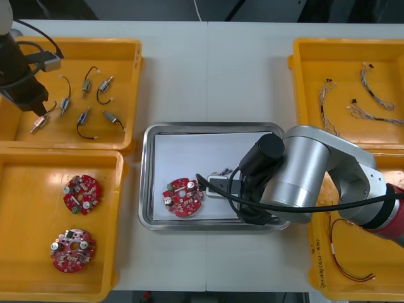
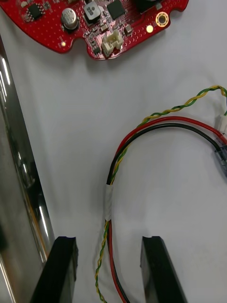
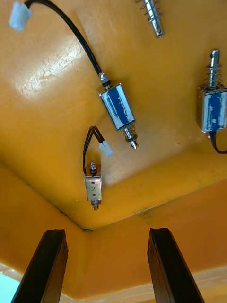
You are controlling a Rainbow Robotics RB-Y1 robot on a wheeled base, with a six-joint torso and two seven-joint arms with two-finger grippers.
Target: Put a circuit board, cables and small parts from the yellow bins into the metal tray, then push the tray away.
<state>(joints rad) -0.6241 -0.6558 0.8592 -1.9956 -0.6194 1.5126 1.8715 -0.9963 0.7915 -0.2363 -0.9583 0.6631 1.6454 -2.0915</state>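
In the metal tray (image 1: 146, 189) lies one round red circuit board (image 1: 184, 197), and the right wrist view has its edge (image 2: 94, 23) ahead of the fingers. My right gripper (image 2: 109, 270) hangs low over the tray's white floor, open. A bundled cable (image 2: 142, 132) of red, black and yellow-green twisted wires lies on the floor and runs between the fingers. My left gripper (image 3: 109, 270) is open above the far-left yellow bin (image 1: 129, 50). A small metal part (image 3: 93, 187) with a short black lead rests just ahead of its fingers, near the bin's corner.
Several more small metal parts (image 1: 88, 82) are scattered in the far-left bin. The near-left bin (image 1: 16, 161) holds two red boards (image 1: 82, 193). Twisted cables (image 1: 372, 85) lie in the far-right bin, a red and yellow cable (image 1: 347, 265) in the near-right one. My right arm (image 1: 315, 177) covers the tray's right side.
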